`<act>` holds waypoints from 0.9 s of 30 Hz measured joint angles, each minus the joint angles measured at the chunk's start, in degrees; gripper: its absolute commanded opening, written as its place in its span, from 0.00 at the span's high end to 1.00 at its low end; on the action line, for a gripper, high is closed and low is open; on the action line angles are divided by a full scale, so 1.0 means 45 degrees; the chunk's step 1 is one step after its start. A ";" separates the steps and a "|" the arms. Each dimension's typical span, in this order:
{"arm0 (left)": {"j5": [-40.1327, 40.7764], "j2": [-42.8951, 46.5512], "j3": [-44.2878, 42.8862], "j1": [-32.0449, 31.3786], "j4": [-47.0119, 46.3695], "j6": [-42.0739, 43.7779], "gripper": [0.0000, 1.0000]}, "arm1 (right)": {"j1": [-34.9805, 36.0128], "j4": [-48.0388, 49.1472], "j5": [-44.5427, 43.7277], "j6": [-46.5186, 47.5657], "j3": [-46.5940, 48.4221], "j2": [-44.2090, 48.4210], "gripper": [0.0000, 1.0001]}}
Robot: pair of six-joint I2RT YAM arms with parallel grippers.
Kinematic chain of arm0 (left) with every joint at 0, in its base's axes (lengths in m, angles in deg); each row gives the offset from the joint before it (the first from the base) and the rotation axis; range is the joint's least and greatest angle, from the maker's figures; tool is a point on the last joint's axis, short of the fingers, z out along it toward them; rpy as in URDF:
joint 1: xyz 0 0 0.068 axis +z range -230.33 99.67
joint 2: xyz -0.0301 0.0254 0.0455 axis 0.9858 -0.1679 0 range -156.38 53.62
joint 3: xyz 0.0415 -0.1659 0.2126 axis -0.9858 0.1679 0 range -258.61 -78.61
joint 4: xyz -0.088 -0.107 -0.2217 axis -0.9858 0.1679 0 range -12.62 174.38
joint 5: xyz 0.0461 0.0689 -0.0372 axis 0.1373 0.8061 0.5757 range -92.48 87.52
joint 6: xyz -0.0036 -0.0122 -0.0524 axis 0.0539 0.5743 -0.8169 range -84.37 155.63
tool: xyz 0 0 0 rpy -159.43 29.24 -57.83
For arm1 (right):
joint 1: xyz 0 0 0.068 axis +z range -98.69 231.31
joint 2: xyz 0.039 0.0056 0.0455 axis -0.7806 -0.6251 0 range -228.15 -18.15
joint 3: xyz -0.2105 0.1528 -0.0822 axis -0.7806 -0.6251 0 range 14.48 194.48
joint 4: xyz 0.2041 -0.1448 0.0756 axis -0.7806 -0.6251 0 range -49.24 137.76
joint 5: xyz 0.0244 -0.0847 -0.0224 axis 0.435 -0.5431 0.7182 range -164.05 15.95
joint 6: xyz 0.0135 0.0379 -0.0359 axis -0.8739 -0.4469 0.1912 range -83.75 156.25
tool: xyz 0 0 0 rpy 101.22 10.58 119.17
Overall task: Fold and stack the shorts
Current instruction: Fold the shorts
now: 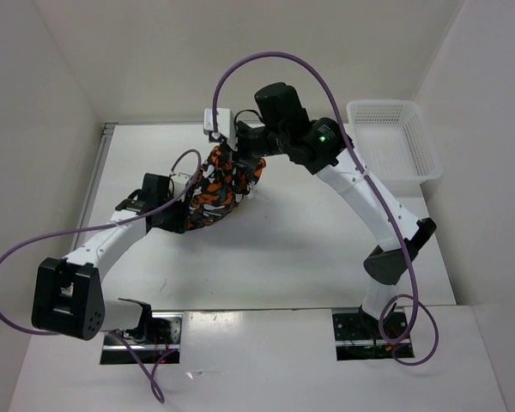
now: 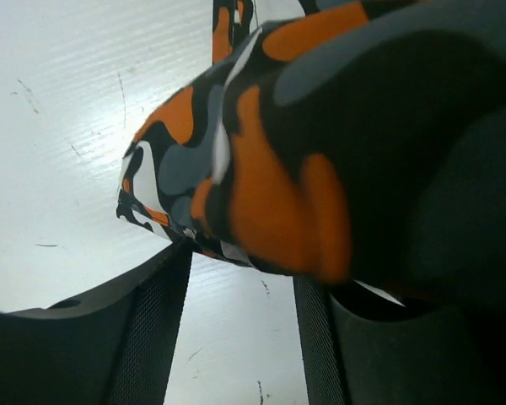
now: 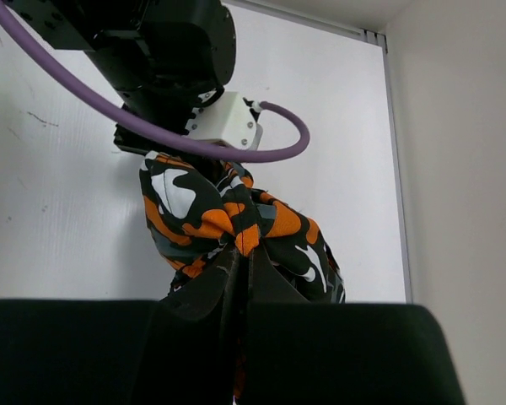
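Right fingers pinching bunched shorts, orange, black, white, grey blotches

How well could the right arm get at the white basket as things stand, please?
Probably yes: the basket lies close on its right with nothing between, but the right gripper is busy, jaws shut on the shorts.

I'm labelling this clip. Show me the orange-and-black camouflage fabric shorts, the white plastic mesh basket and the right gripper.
camouflage fabric shorts (image 1: pixel 223 184): top view, middle of the cloth.
white plastic mesh basket (image 1: pixel 384 142): top view, bare floor.
right gripper (image 3: pixel 243 253): right wrist view, between fingertips.
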 measured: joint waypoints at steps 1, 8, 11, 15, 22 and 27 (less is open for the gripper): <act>0.0039 0.0000 0.0160 -0.0034 -0.0092 -0.0010 0.39 | 0.0000 0.0000 0.0000 0.0000 0.0010 -0.0005 1.00; 0.1379 0.0019 0.1569 -0.0107 -0.1831 -0.0015 0.32 | 0.0000 -0.0044 -0.0005 0.0000 0.0024 -0.0044 1.00; 0.2069 0.0019 0.1637 -0.0112 -0.2725 -0.0010 0.32 | 0.0000 -0.0063 -0.0015 0.0015 0.0024 -0.0044 1.00; 0.2715 0.0024 0.1477 -0.0112 -0.3235 -0.0010 0.30 | 0.0000 -0.0063 -0.0015 0.0107 -0.0189 -0.0039 1.00; 0.2370 0.0811 0.1773 -0.0005 -0.3623 0.0034 0.04 | 0.0000 -0.0121 -0.0073 0.0233 -0.0495 -0.0039 1.00; 0.0690 0.0486 0.1404 0.1015 -0.3682 0.0000 0.01 | 0.0000 -0.0117 -0.0121 0.0427 -0.0816 0.0044 1.00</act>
